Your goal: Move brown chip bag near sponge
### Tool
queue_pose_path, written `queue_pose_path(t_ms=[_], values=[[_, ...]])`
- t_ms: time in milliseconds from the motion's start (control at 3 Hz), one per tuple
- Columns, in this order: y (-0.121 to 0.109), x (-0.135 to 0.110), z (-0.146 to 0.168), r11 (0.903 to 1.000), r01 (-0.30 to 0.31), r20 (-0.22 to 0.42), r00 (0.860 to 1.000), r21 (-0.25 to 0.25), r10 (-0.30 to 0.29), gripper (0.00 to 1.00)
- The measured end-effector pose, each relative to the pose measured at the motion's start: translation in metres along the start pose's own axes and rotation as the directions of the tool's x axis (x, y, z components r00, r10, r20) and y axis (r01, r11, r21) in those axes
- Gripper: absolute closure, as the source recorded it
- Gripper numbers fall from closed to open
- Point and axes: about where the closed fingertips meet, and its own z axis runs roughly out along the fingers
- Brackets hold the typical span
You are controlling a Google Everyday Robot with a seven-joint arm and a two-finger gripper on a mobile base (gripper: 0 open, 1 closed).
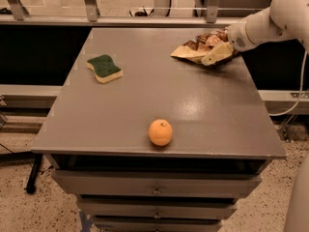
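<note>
The brown chip bag (195,48) lies crinkled at the far right of the grey table (159,91), its dark printed front up and a pale tan end pointing left. My gripper (218,52) comes in from the right on a white arm (270,18) and sits on the bag's right part, covering it there. The sponge (104,67), dark green on top over pale yellow foam, lies flat at the far left of the table, well apart from the bag.
A round orange fruit (160,132) sits near the table's front edge, in the middle. Drawers (155,191) run below the tabletop. A rail with metal posts (89,4) runs behind the table. A cable (295,100) hangs at the right.
</note>
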Motion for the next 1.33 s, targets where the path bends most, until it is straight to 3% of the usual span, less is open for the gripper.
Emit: queue_pose_path(t_ms=[1000, 1333], values=[[-0.0003, 0.0005, 0.0028, 0.9997, -0.014, 0.012, 1.000, 0.021, 0.013, 0.86], [0.0025, 0.0010, 0.0031, 0.9996, -0.017, 0.019, 1.000, 0.023, 0.017, 1.00]])
